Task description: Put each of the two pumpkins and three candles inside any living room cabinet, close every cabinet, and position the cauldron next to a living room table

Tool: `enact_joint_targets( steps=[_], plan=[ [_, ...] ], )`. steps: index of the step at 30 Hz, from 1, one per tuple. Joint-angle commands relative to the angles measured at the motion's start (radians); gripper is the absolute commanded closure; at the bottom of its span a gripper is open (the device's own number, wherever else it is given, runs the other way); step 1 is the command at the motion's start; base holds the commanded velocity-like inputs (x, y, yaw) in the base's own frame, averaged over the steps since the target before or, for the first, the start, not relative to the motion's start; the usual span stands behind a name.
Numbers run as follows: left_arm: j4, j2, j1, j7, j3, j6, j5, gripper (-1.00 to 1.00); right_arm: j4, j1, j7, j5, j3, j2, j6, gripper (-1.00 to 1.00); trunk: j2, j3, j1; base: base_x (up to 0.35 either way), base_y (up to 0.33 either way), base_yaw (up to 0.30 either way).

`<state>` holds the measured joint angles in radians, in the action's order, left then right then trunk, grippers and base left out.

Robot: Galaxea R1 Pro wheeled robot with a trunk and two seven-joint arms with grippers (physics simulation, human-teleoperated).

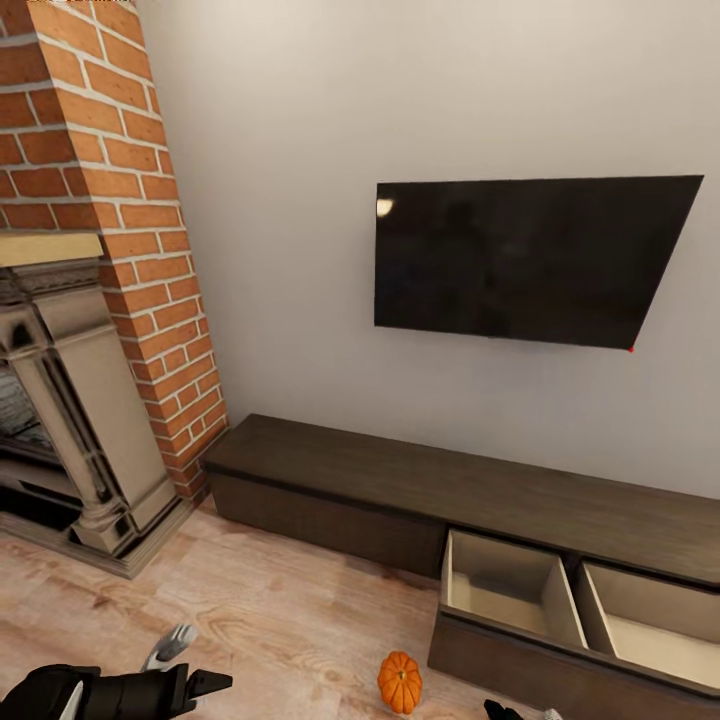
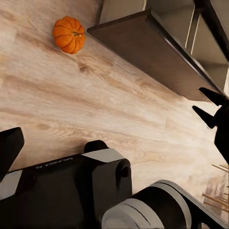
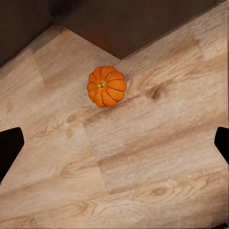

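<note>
Cabinet [image 1: 420, 480] runs off the head view's right edge; its open drawer [image 1: 560, 610] is cut at the lower right corner. Right gripper [image 3: 114, 143]: fingertips only, clipped at both wrist-view edges. Left gripper [image 1: 205, 684] is cropped by the bottom edge. Fireplace [image 1: 70, 420] is cut at left.

Your left wrist camera shows a pumpkin [image 2: 69, 34] lying on the wood floor [image 2: 95, 95] just beside the cabinet's [image 2: 148, 50] pulled-out drawer front, with the right pincer's [image 2: 213, 107] spread black tips beyond.
</note>
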<state>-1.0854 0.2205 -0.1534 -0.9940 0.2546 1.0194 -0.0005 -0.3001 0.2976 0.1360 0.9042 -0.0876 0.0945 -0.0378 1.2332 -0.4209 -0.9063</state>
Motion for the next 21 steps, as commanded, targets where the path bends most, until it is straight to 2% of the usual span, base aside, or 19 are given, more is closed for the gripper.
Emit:
enact_joint_targets(
  steps=[1,3,4,6,7,8,9,11,14,18,21],
  plan=[
    [0.0,-0.001,0.0,0.032,0.0,-0.004,0.001,-1.0,0.001,0.0,0.0,0.0,-0.002,-0.003,0.013,-1.0,-0.007,0.003,0.004,0.0,0.0,0.0],
    [0.0,-0.005,0.0,0.172,0.0,-0.019,0.002,-1.0,0.005,0.0,-0.005,-0.001,-0.015,-0.026,0.056,-1.0,-0.021,0.01,0.012,0.0,0.0,0.0],
    [0.0,-0.007,0.0,0.209,0.0,-0.024,0.002,-1.0,0.006,0.0,-0.006,-0.002,-0.021,-0.033,0.062,-1.0,-0.028,0.013,0.015,0.0,0.0,0.0],
    [0.001,-0.019,0.0,0.36,0.0,-0.076,0.007,-1.0,0.008,0.0,-0.01,-0.002,-0.05,-0.05,0.081,-1.0,-0.042,0.019,0.023,0.0,0.0,0.0],
    [0.002,-0.024,0.0,0.396,0.0,-0.097,0.007,-1.0,0.008,0.0,-0.011,-0.003,-0.059,-0.053,0.086,-1.0,-0.049,0.022,0.027,0.0,0.0,0.0],
    [0.005,-0.035,0.0,0.468,0.001,-0.141,0.009,-1.0,0.008,0.0,-0.012,-0.004,-0.077,-0.056,0.099,-1.0,-0.056,0.025,0.031,0.0,0.0,0.0],
    [0.006,-0.043,0.0,0.504,0.0,-0.163,0.009,-1.0,0.008,0.0,-0.012,-0.005,-0.087,-0.057,0.109,-1.0,-0.063,0.028,0.035,0.0,0.0,0.0],
    [0.012,-0.081,0.0,0.644,0.0,-0.25,0.011,-1.0,0.008,0.0,-0.013,-0.007,-0.115,-0.061,0.153,-1.0,-0.07,0.031,0.038,0.0,0.0,0.0],
    [0.015,-0.125,0.0,0.775,0.0,-0.329,0.015,-1.0,0.009,0.0,-0.013,-0.008,-0.13,-0.063,0.187,-1.0,-0.07,0.031,0.038,0.0,0.0,0.0],
    [0.016,-0.142,0.0,0.811,-0.005,-0.357,0.014,-1.0,0.011,0.0,-0.008,-0.006,-0.133,-0.064,0.193,-1.0,-0.07,0.031,0.038,0.0,0.0,0.0],
    [0.016,-0.143,0.0,0.809,-0.006,-0.359,0.015,-1.0,0.012,0.0,-0.005,-0.006,-0.13,-0.064,0.199,-1.0,-0.07,0.031,0.038,0.009,0.003,0.0]
  ],
)
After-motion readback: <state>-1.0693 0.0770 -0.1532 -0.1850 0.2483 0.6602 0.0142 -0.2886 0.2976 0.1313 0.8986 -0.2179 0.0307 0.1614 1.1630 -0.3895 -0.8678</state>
